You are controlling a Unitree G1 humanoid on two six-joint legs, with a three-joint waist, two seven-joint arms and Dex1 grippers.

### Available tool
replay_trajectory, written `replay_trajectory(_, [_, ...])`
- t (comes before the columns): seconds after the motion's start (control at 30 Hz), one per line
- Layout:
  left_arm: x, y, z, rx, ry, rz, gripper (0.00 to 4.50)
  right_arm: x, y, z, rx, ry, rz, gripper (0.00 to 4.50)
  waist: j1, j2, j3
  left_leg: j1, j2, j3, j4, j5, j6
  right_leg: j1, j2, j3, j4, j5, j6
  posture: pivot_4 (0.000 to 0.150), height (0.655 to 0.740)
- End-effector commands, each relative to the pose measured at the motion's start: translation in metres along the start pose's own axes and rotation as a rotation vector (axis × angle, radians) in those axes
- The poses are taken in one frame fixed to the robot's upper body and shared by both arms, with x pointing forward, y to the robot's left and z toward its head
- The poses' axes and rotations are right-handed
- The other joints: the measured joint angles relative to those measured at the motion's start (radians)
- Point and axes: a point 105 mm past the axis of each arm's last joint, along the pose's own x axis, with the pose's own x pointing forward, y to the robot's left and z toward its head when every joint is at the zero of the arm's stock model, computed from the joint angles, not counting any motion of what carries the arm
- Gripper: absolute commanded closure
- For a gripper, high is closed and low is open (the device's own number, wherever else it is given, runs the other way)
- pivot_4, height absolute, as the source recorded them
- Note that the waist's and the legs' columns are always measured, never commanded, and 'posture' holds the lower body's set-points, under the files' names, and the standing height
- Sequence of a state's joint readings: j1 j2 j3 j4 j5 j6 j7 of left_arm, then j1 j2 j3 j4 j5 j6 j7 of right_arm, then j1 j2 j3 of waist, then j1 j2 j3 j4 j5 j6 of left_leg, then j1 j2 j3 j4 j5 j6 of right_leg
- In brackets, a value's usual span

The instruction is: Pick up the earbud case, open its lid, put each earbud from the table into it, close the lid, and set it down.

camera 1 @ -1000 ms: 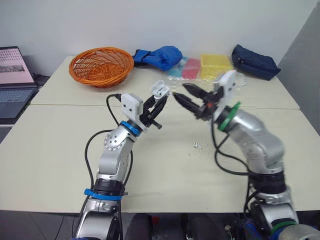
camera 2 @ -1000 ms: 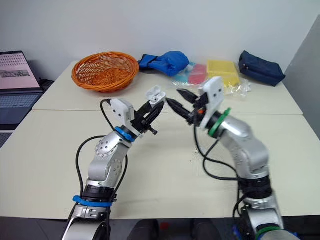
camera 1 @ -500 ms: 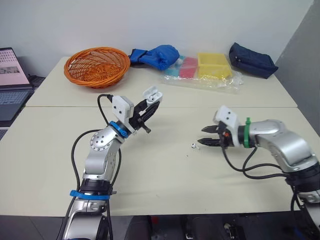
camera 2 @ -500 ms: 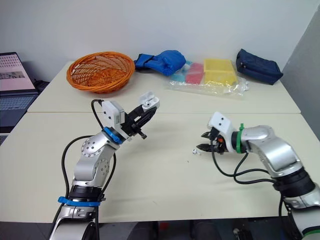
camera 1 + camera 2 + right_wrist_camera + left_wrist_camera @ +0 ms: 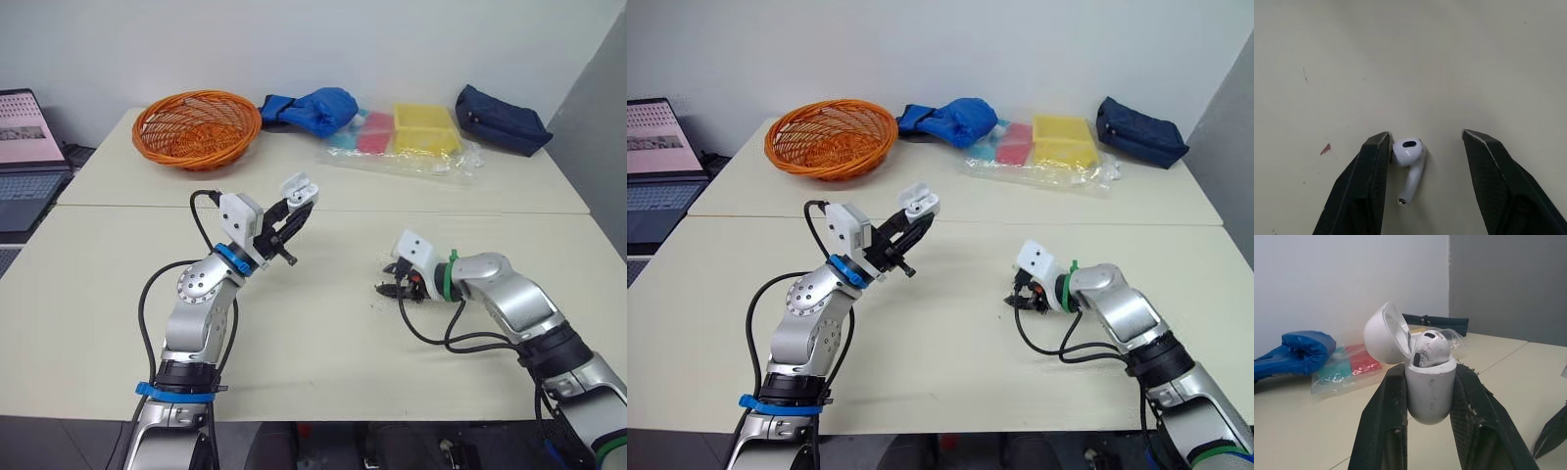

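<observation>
Earbud (image 5: 1408, 164): tiny, likely light and slick.
Right jaws apart astride it; pinch its head gently. Left jaws clamp the open case (image 5: 1430, 389) at ten o'clock.

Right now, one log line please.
left gripper: shut on earbud case, lid open | right gripper: open around earbud on table

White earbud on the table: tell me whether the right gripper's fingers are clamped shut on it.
No: the white plastic earbud lies on the beige table between the right gripper's black fingers, which stand apart.
</observation>
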State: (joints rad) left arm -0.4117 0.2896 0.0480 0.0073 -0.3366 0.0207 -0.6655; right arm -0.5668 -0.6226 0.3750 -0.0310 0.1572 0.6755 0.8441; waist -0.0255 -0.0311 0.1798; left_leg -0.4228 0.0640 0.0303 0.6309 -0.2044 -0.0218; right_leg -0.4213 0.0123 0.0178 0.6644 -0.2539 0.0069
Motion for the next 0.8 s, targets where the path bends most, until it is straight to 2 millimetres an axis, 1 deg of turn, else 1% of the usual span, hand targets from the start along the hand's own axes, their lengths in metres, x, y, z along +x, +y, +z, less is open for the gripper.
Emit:
replay_trajectory(0.03, [0.003, -0.001, 0.015, 0.025, -0.049, -0.008, 3.73, -0.005, 0.004, -0.002, -0.014, 0.014, 0.005, 3.05, 0.0, 0.0, 0.0, 0.0, 0.0, 0.0, 0.0, 0.0, 0.0, 0.0, 0.0, 0.0, 0.0, 0.0, 0.0, 0.15, 0.74])
replay_trajectory(0.07, [0.003, -0.001, 0.015, 0.025, -0.05, -0.009, 3.73, -0.005, 0.005, -0.001, -0.011, 0.012, 0.007, 3.33, 0.0, 0.0, 0.0, 0.0, 0.0, 0.0, 0.0, 0.0, 0.0, 0.0, 0.0, 0.0, 0.0, 0.0, 0.0, 0.15, 0.74])
replay_trajectory(0.13, [0.003, -0.001, 0.015, 0.024, -0.05, -0.01, 3.73, -0.005, 0.006, -0.002, -0.008, 0.015, 0.008, 4.07, 0.0, 0.0, 0.0, 0.0, 0.0, 0.0, 0.0, 0.0, 0.0, 0.0, 0.0, 0.0, 0.0, 0.0, 0.0, 0.15, 0.74])
replay_trajectory(0.27, [0.005, -0.002, 0.016, 0.024, -0.054, -0.019, 3.73, -0.005, 0.004, -0.009, -0.009, 0.03, -0.008, 4.1, 0.0, 0.0, 0.0, 0.0, 0.0, 0.0, 0.0, 0.0, 0.0, 0.0, 0.0, 0.0, 0.0, 0.0, 0.0, 0.15, 0.74])
replay_trajectory(0.43, [0.006, -0.002, 0.016, 0.023, -0.054, -0.027, 3.73, -0.011, 0.0, -0.007, -0.016, 0.015, -0.015, 4.1, 0.0, 0.0, 0.0, 0.001, 0.0, 0.0, 0.0, 0.0, 0.0, 0.001, 0.0, 0.0, 0.0, 0.0, 0.0, 0.15, 0.74])
replay_trajectory(0.5, [0.006, -0.002, 0.016, 0.024, -0.054, -0.03, 3.73, -0.031, -0.002, -0.009, -0.031, 0.023, 0.005, 4.1, 0.006, 0.0, 0.0, 0.0, 0.0, 0.0, 0.0, 0.0, 0.0, 0.001, 0.0, 0.0, 0.0, 0.0, 0.0, 0.15, 0.74])
replay_trajectory(0.57, [0.006, -0.002, 0.016, 0.024, -0.054, -0.031, 3.73, -0.039, -0.002, -0.01, -0.04, 0.029, 0.015, 4.1, 0.015, 0.0, 0.0, 0.0, -0.001, 0.0, 0.0, 0.0, 0.0, 0.001, -0.001, 0.0, 0.0, 0.0, 0.001, 0.15, 0.74])
replay_trajectory(0.6, [0.004, -0.001, 0.014, 0.025, -0.051, -0.029, 3.73, -0.059, -0.008, -0.031, -0.055, 0.111, 0.023, 4.1, 0.016, 0.0, 0.0, 0.0, -0.001, 0.0, 0.0, 0.0, 0.0, 0.001, -0.001, 0.0, -0.001, 0.0, 0.001, 0.15, 0.74])
replay_trajectory(0.63, [0.003, -0.001, 0.013, 0.026, -0.048, -0.027, 3.73, -0.075, -0.012, -0.046, -0.067, 0.175, 0.032, 4.1, 0.022, 0.001, 0.0, 0.0, -0.001, 0.001, 0.0, 0.0, 0.0, 0.001, -0.001, 0.0, -0.001, 0.001, 0.001, 0.15, 0.74])
replay_trajectory(0.7, [0.0, -0.001, 0.011, 0.03, -0.044, -0.026, 3.73, -0.12, -0.018, -0.08, -0.097, 0.356, 0.079, 4.1, 0.033, 0.002, 0.0, 0.0, -0.002, 0.001, 0.0, 0.0, 0.0, 0.001, -0.001, 0.0, -0.002, 0.0, 0.001, 0.15, 0.74])
replay_trajectory(0.77, [-0.001, -0.002, 0.01, 0.027, -0.043, -0.024, 3.73, -0.144, -0.02, -0.095, -0.104, 0.449, 0.119, 4.1, 0.036, 0.002, 0.0, 0.0, -0.002, 0.001, 0.0, 0.0, 0.0, 0.001, -0.002, 0.0, -0.003, 0.0, 0.001, 0.15, 0.74])
replay_trajectory(0.8, [-0.002, -0.003, 0.009, 0.024, -0.042, -0.024, 3.73, -0.153, -0.024, -0.099, -0.126, 0.488, 0.129, 4.1, 0.033, 0.002, 0.0, 0.0, -0.002, 0.002, 0.0, 0.0, 0.0, 0.001, -0.002, 0.0, -0.003, 0.0, 0.001, 0.15, 0.74])
